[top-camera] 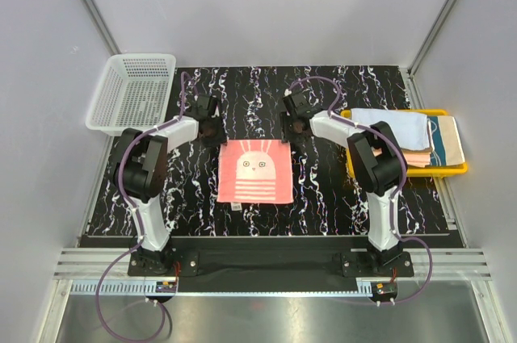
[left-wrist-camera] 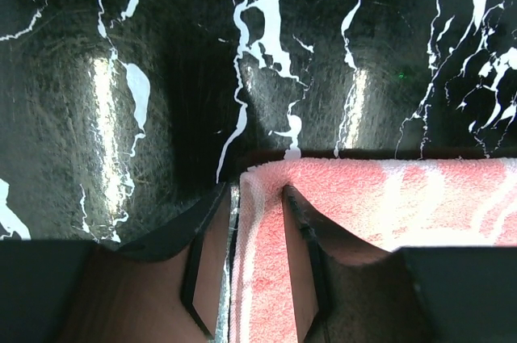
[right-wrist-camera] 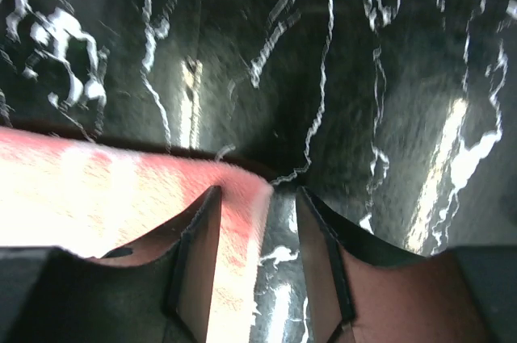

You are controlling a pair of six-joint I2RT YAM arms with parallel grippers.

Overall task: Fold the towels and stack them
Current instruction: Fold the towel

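surface [top-camera: 323, 198]: black, white-veined, carried everything; arm bases at near edge.
pink towel [top-camera: 254, 171]: coral, bunny face and white stripes, lay flat and unfolded mid-surface between the two arms, small tag at near edge.
left gripper [left-wrist-camera: 254, 194]: sat low at towel's far-left corner, fingers parted and straddling the left edge, one finger on bare surface, the other over the cloth; nothing pinched.
right gripper [right-wrist-camera: 258, 194]: sat low at far-right corner, fingers parted, corner of the cloth lay under and between them; view blurred, no pinch seen.
tray [top-camera: 452, 170]: yellow, right of the towel, just beside the right arm.
folded towels [top-camera: 404, 129]: lay piled in the tray, pale blue-white on top, peach and teal-patterned ones under it.
basket [top-camera: 133, 93]: white mesh, far-left corner, looked empty.
step: judged as lining up to pinch both far corners for the first fold toward near edge.
risk 1: fingers could shut on surface only and miss the thin edge, since cloth lay flush.
risk 2: one corner caught and the other not would drag the towel askew and skew the fold.
risk 3: uneven lift could bunch the cloth; the right elbow near the tray might nudge the pile.
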